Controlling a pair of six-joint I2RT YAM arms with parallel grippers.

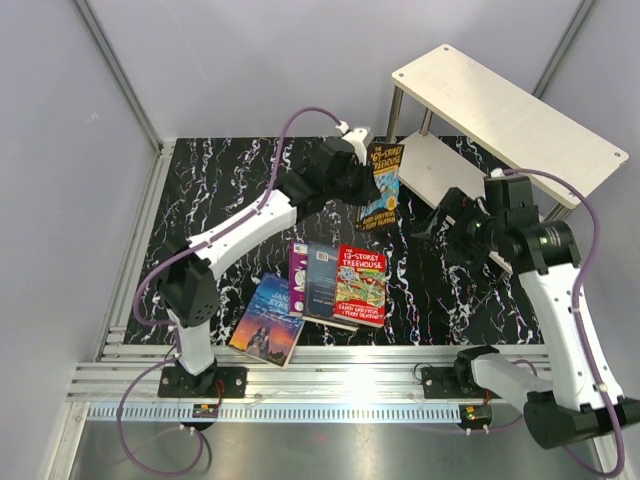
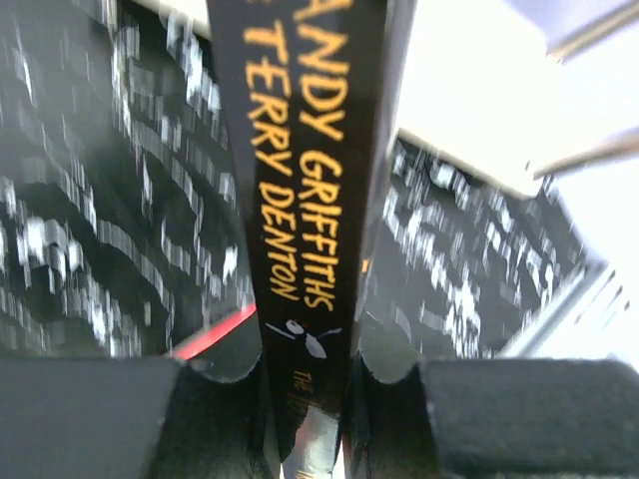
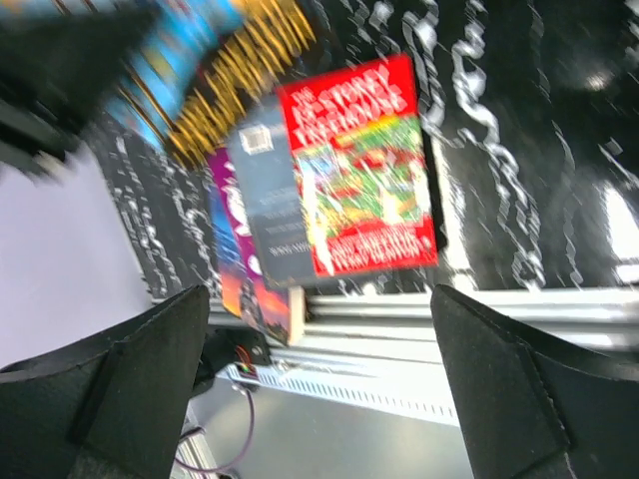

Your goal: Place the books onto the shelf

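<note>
Jaws of the left gripper [image 2: 310, 399] clamp the blue-yellow book [image 1: 382, 187], lifted near the shelf [image 1: 500, 115]; the right gripper [image 3: 319, 299] gapes wide, empty. Shelving step: next, ease it onto the shelf.

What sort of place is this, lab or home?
Likely a lab test cell: plain grey panel walls, aluminium rail carrying the arm bases, black marbled mat staged with books.

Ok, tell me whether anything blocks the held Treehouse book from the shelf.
Nothing visible lies between the blue-yellow Treehouse book, shut in the left tool, and the shelf's lower board. The open right tool hangs close beside that path.
</note>
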